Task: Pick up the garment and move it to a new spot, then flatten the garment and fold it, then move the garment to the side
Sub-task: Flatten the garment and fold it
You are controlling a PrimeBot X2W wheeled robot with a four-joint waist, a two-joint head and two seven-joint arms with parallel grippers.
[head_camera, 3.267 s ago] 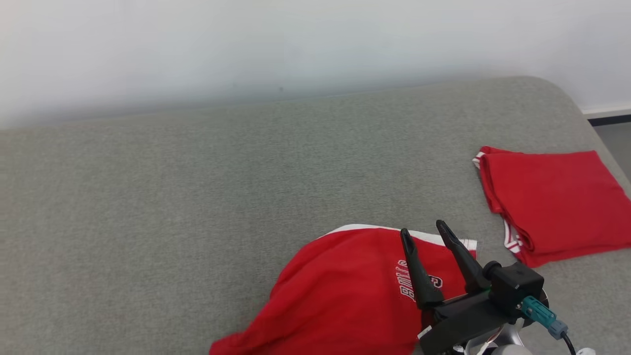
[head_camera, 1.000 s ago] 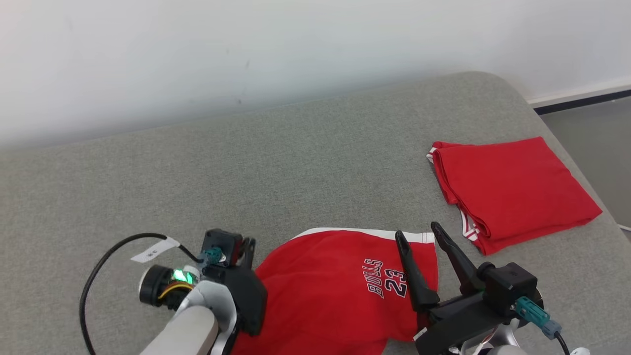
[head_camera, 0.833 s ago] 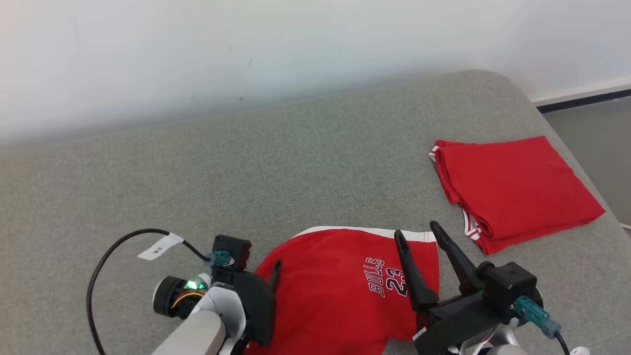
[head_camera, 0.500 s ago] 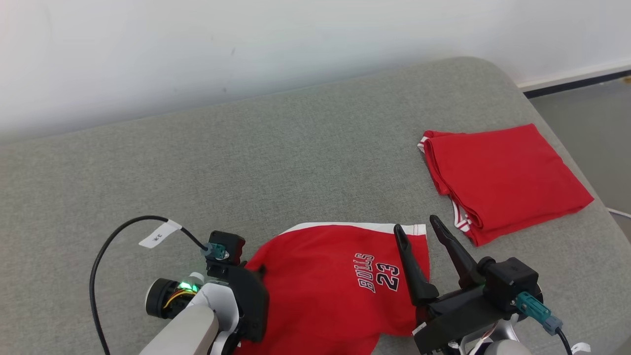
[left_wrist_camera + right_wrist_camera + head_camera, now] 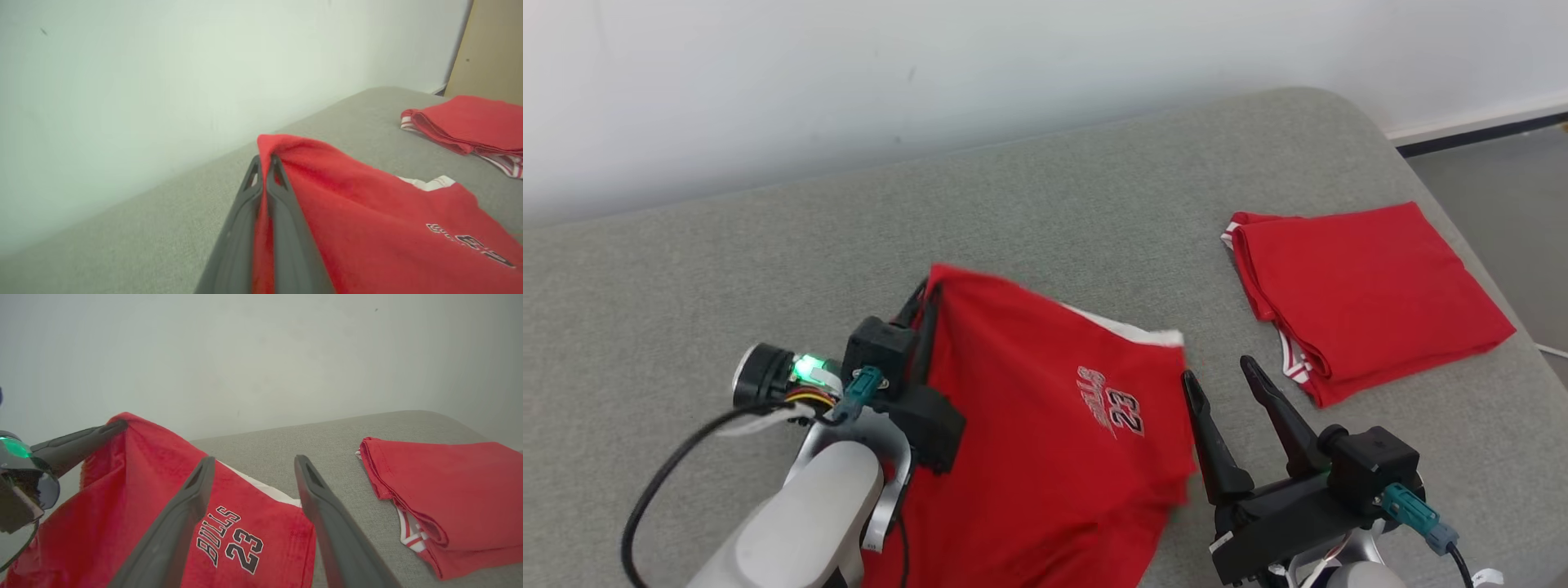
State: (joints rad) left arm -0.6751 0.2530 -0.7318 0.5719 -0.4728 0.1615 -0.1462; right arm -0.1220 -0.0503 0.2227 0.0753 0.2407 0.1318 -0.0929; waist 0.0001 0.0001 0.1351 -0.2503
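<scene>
Jaws of the left gripper (image 5: 264, 160) pinch a corner of the garment (image 5: 1045, 425); the right gripper (image 5: 1217, 369) stands wide, empty. The loose hem (image 5: 1143, 331) lies at ten o'clock from the right gripper, the nearer arm.

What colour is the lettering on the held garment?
Black lettering, outlined white; clearest in the right wrist view.

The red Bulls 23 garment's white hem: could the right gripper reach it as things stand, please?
Probably yes: the right gripper is open and empty, and the white hem of the garment lies just ahead of its fingertips with nothing between.
</scene>
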